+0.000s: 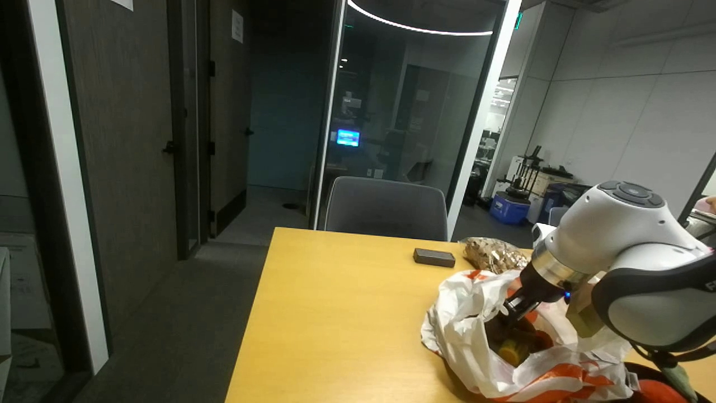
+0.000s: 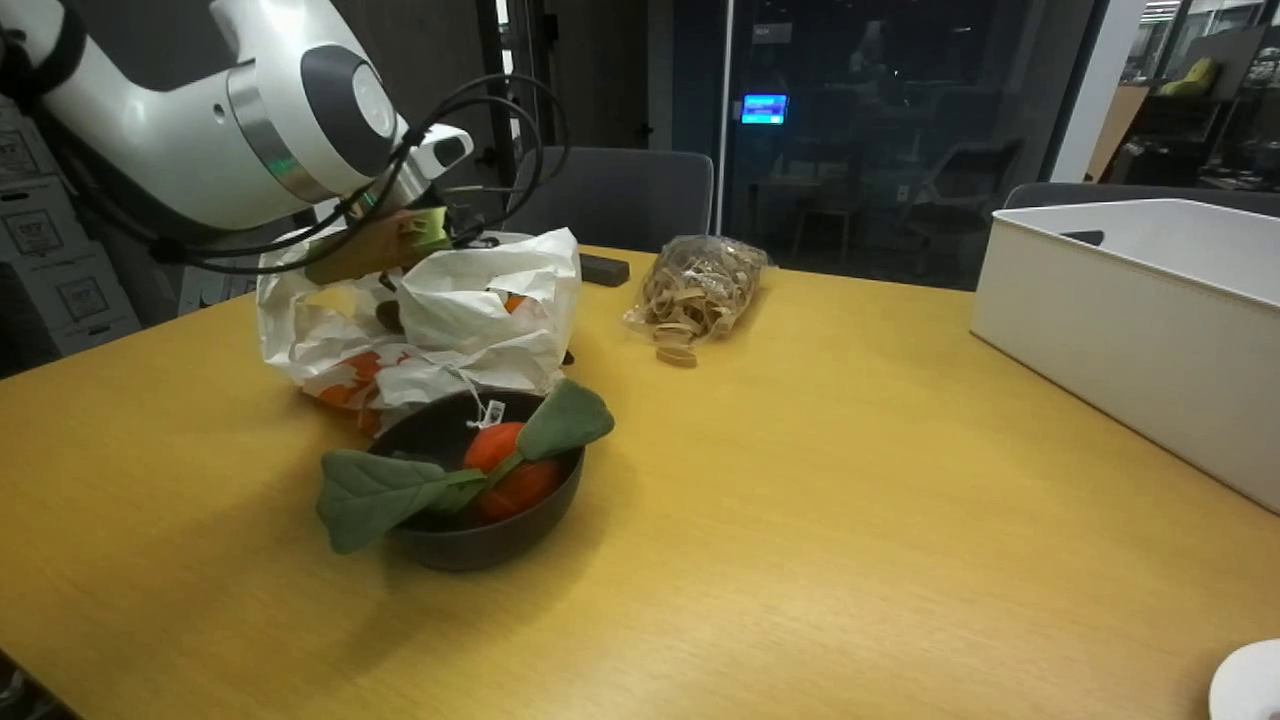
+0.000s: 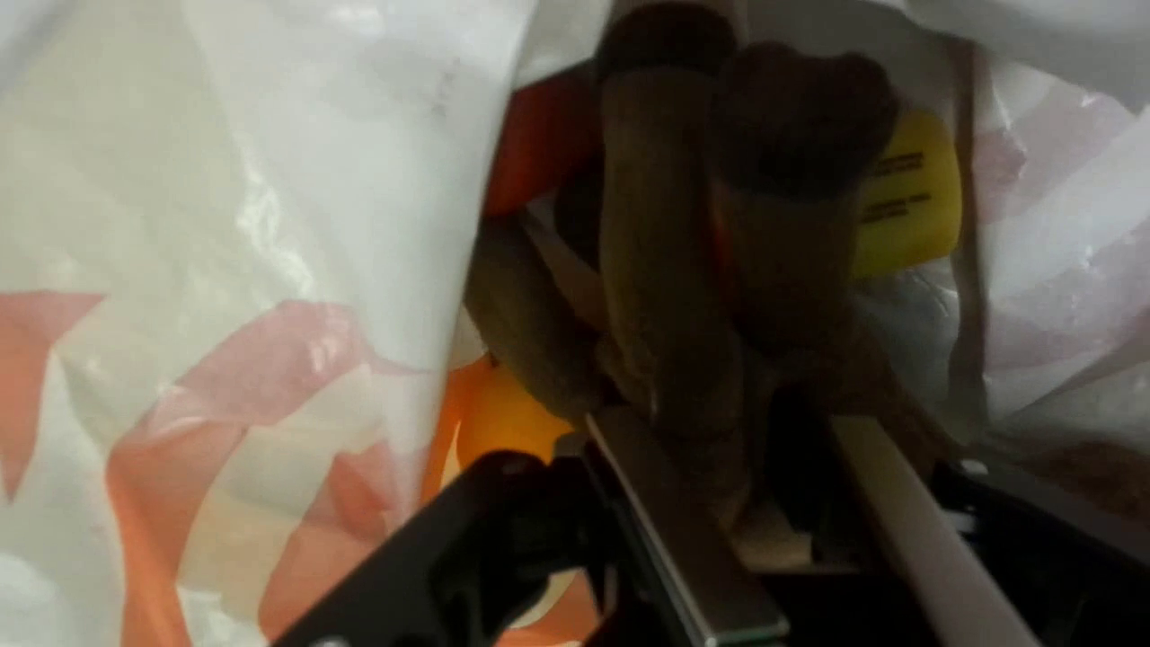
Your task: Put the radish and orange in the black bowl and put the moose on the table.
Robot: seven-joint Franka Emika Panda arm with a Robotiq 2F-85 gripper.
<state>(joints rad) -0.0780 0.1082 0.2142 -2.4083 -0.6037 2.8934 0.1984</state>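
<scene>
A brown plush moose (image 3: 669,243) lies inside a white plastic bag with orange print (image 3: 296,225); the bag shows in both exterior views (image 1: 464,336) (image 2: 490,340). My gripper (image 3: 732,440) reaches into the bag with its fingers apart. A brown limb of the moose is between them, with a dark gap beside one finger. The black bowl (image 2: 470,550) stands beside the bag and holds a red radish with green leaves (image 2: 515,490). An orange-yellow patch (image 3: 503,418) shows under the moose; I cannot tell whether it is the orange.
A yellow-labelled item (image 3: 907,198) and something red (image 3: 548,139) lie in the bag. A bag of rubber bands (image 2: 700,290) and a dark block (image 1: 434,257) are behind it. A white bin (image 2: 1130,340) stands on the table, with a white round thing (image 2: 1250,685) at the edge.
</scene>
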